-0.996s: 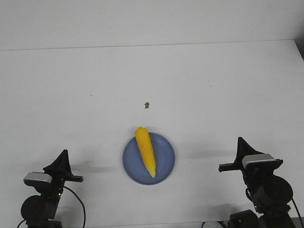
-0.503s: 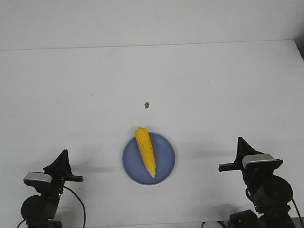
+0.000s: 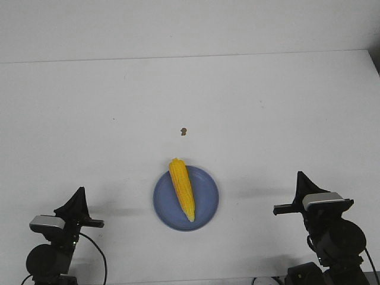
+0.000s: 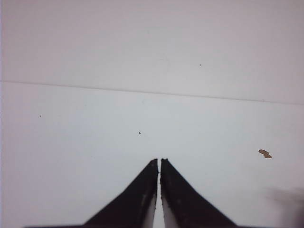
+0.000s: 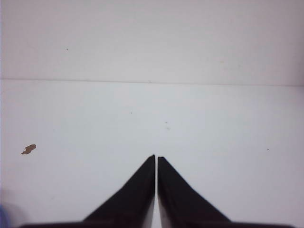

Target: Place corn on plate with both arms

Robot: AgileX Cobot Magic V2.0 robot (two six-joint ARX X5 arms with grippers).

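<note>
The yellow corn lies across the periwinkle-blue plate near the table's front centre, its thick end poking over the far rim. My left gripper sits at the front left, well clear of the plate, shut with nothing between its fingers. My right gripper rests at the front right, also apart from the plate and shut on nothing. Both wrist views show only bare table past the black tips; the left gripper and right gripper hold nothing there.
A tiny brown speck lies on the white table beyond the plate; the speck shows in the left wrist view and the speck in the right. The table's far edge meets a pale wall.
</note>
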